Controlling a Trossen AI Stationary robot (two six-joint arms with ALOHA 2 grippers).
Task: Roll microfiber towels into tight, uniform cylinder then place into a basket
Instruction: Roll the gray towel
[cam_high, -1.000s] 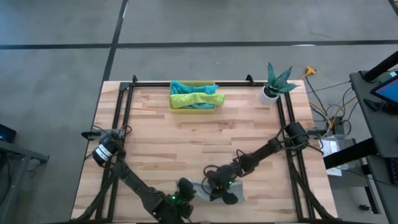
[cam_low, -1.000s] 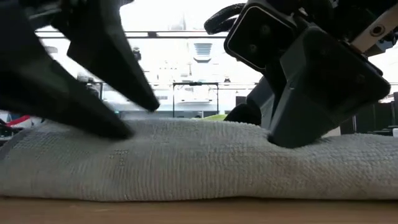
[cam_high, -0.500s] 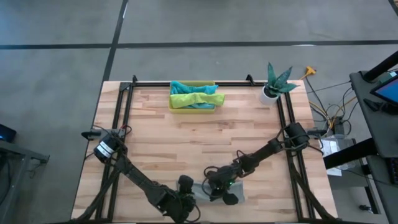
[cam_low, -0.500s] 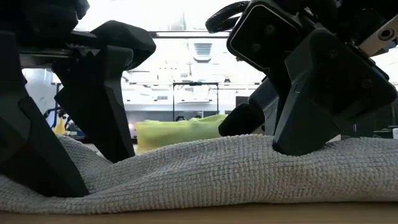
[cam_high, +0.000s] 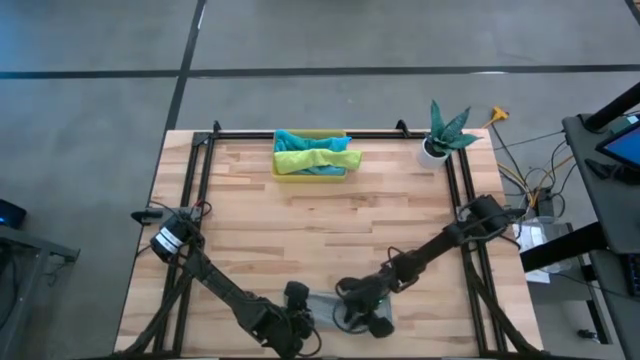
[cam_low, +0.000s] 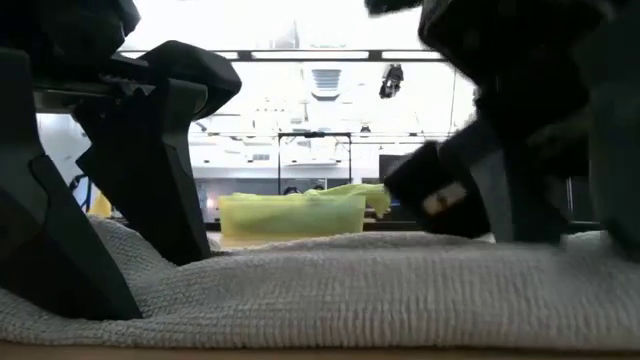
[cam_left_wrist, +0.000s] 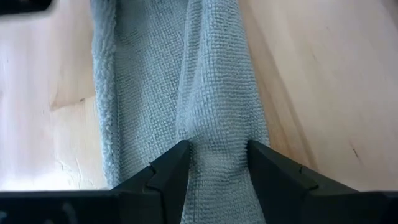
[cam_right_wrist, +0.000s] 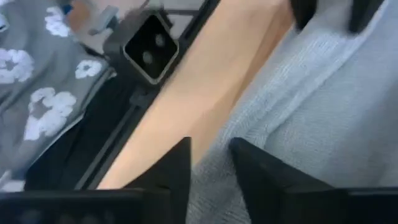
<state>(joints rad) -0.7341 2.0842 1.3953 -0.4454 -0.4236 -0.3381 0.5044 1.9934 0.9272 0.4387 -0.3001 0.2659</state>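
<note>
Left end effector (cam_left_wrist: 217, 163) (pinching) grey towel (cam_left_wrist: 211, 93)

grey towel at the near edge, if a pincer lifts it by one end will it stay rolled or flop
The grey towel is probably floppy: it creases where the left pincer pinches a fold. It lies only loosely folded, so lifted by one end it would likely sag and unroll. Its looped weave looks grippy, so it is unlikely to slip.

Mid bench (cam_high: 330, 225) lying open btwn far basket (cam_high: 310, 172) & both arms crowding grey towel (cam_high: 330, 305) at near edge.
</note>
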